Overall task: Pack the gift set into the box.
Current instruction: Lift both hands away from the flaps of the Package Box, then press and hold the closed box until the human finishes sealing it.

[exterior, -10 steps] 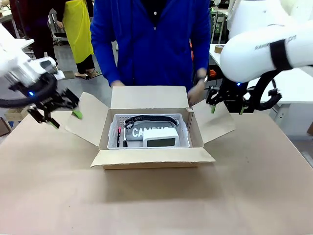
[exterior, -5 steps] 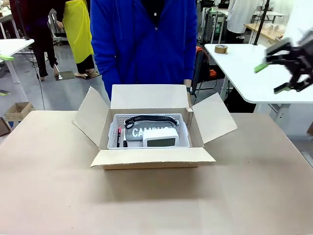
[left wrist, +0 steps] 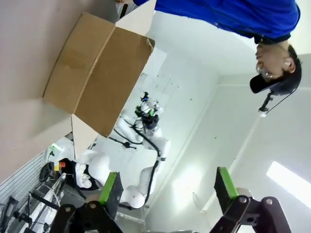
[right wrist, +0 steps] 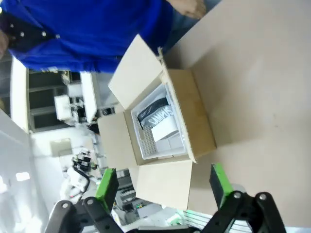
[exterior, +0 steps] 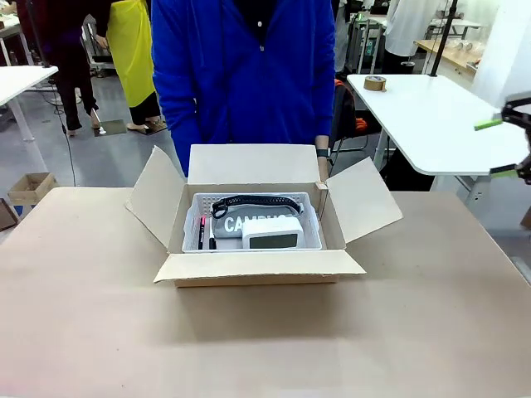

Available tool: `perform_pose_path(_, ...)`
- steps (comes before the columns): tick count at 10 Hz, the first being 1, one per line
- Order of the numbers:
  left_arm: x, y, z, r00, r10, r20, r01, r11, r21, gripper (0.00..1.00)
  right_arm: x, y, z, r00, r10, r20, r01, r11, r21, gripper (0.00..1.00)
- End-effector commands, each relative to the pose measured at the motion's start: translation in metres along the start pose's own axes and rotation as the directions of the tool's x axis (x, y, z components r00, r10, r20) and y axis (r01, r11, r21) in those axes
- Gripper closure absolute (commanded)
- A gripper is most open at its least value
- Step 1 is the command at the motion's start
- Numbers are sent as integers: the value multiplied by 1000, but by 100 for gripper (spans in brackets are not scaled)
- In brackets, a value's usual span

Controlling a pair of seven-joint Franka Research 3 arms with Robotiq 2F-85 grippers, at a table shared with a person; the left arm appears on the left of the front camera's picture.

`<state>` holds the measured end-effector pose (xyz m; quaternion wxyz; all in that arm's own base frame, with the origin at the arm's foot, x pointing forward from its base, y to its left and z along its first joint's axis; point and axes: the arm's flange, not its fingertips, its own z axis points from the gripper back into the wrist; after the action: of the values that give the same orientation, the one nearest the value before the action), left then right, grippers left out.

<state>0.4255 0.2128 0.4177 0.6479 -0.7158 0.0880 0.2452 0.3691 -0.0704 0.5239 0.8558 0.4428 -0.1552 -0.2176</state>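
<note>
While the box (exterior: 257, 267) sits on the brown table (exterior: 249, 352), both arms' jaws gape wide, empty.

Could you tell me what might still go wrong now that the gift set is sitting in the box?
1. The box has all four flaps standing open. The black strap arches along the far side of the tray and could snag under the far flap when it folds.
2. The person's hand is at the box's far right corner, so the right gripper, fingers open, might meet it when coming in to fold flaps.
</note>
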Motion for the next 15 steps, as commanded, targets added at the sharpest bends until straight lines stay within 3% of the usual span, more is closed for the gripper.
perform_pose_path(1,-24,-14,-6,997,-79,-19,80,996,51,0,2,11,3,999,43,-8,-43,998,-35,0)
perform_pose_path(15,-24,-14,-6,997,-79,-19,80,996,51,0,2,11,3,999,43,-8,-43,998,-35,0)
